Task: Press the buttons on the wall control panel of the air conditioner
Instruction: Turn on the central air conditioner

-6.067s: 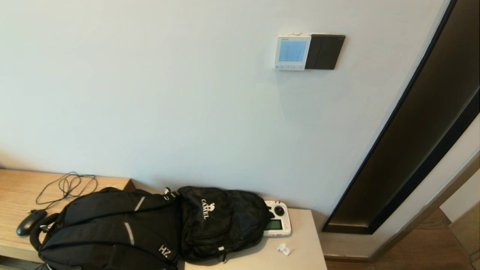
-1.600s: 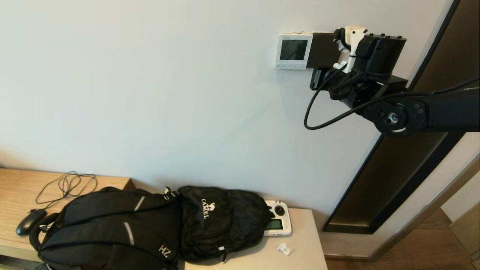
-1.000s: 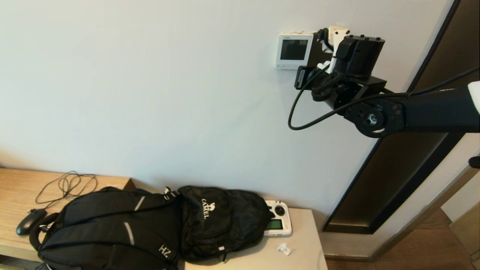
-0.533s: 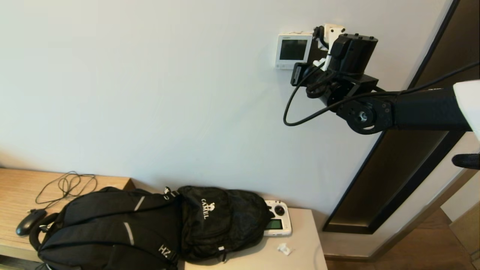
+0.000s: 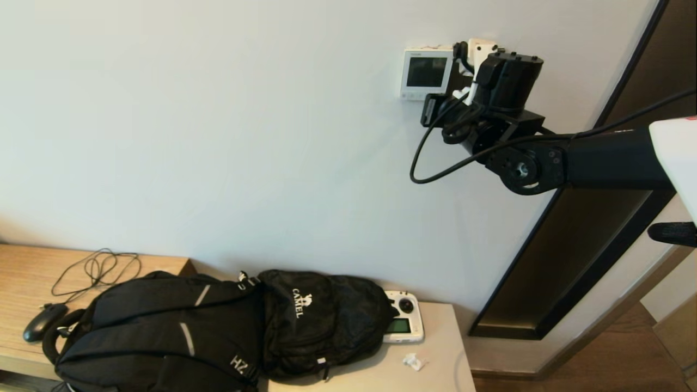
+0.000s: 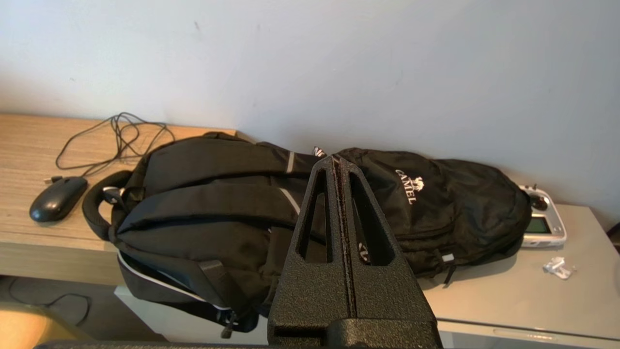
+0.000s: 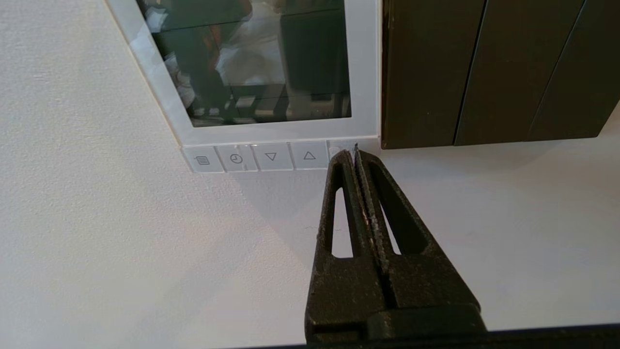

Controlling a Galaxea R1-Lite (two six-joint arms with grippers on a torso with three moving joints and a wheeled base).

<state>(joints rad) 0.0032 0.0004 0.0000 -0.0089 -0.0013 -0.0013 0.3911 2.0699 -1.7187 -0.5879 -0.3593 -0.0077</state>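
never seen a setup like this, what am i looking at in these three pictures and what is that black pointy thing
It is a two-armed robot. One picture comes from a camera on its head; the other two come from cameras on each wrist, looking along the gripper. The black pointy thing is a gripper, its two fingers shut together. The right gripper is raised to the wall control panel, its tip at the end button of the buttons beside the black panel. It holds nothing. The left gripper hangs idle above two black backpacks on the desk, alongside a mouse, a cable and a white handheld controller.
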